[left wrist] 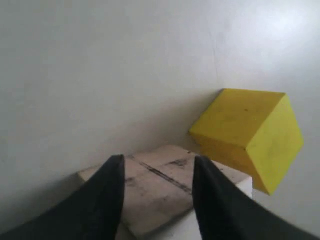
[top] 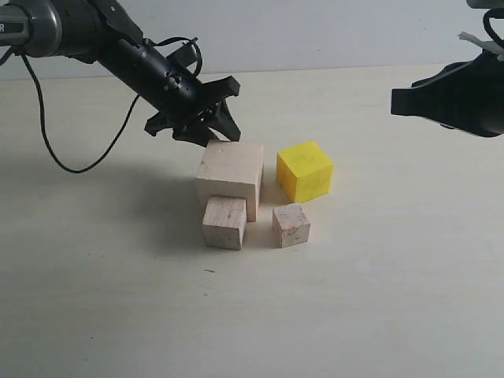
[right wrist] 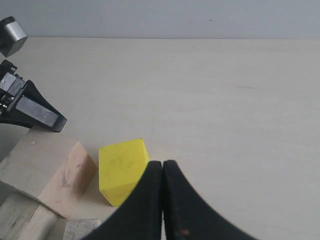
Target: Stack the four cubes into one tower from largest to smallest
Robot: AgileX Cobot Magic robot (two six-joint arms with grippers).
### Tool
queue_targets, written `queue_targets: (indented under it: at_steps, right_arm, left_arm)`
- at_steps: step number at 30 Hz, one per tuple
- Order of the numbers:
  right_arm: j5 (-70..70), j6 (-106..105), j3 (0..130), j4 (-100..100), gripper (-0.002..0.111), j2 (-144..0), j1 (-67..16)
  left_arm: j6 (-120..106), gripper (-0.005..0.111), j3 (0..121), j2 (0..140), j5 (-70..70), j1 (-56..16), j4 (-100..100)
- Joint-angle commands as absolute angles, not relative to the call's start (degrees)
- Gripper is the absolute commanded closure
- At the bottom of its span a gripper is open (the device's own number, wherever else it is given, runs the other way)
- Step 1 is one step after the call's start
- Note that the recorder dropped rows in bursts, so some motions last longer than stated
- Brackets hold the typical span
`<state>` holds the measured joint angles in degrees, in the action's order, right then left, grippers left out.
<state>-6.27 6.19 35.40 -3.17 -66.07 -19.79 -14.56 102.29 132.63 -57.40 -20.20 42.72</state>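
Observation:
Four cubes rest close together on the pale table. The large wooden cube (top: 230, 175) (left wrist: 160, 192) (right wrist: 45, 165) has the yellow cube (top: 305, 171) (left wrist: 250, 135) (right wrist: 121, 167) to its right. In front stand the medium wooden cube (top: 225, 222) (right wrist: 20, 220), touching the large one, and the small wooden cube (top: 290, 225) (right wrist: 80, 229). My left gripper (top: 209, 132) (left wrist: 158, 162) hangs open just over the large cube's back edge, holding nothing. At the upper right, my right gripper (top: 398, 102) (right wrist: 162, 164) is shut and empty, well above the table.
The left arm and its black cable (top: 55, 150) reach in from the upper left. A pale wall (top: 315, 31) bounds the table at the back. Bare tabletop (top: 252, 315) lies in front of the cubes and to both sides.

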Motion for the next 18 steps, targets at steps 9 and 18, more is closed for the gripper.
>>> queue_targets:
  at_steps: [9,18]
  right_arm:
    - [-7.06,6.30,37.06,-2.82,0.108,-66.00,-19.95]
    - [-7.06,6.30,37.06,-2.82,0.108,-66.00,-19.95]
  left_arm:
    - [-14.14,0.064,100.83,125.84,-59.36,-19.99,40.53]
    - [-6.96,0.065,99.16,116.92,-59.87,-19.99,21.74]
